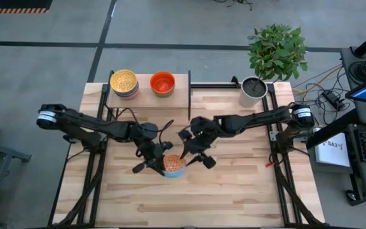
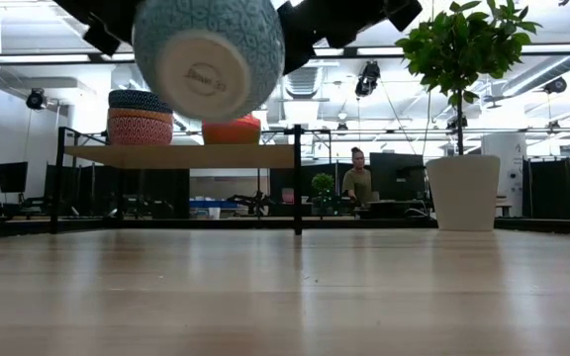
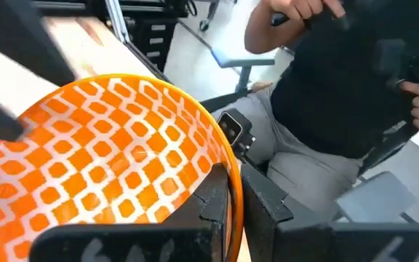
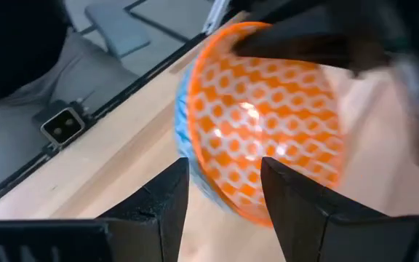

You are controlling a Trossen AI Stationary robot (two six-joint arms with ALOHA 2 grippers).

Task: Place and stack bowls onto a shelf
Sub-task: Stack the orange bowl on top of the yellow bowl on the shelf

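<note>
left gripper (image 1: 159,163): clamped on rim of orange-lattice, blue-outside bowl (image 1: 174,165), lifted.
right gripper (image 1: 194,154): fingers spread, empty.
my move: carry level to light-wood shelf (image 1: 146,97).

A: What's the surface?
B: Light-wood table (image 1: 234,191). At its far edge, a low shelf (image 1: 180,95) on a thin black frame.
A: On the shelf?
B: A stack of bowls (image 1: 124,83) with a speckled yellow one on top, and a red-orange bowl (image 1: 162,83) just beside it.
A: On the table itself?
B: A white plant pot (image 1: 253,90) at the far right corner.
</note>
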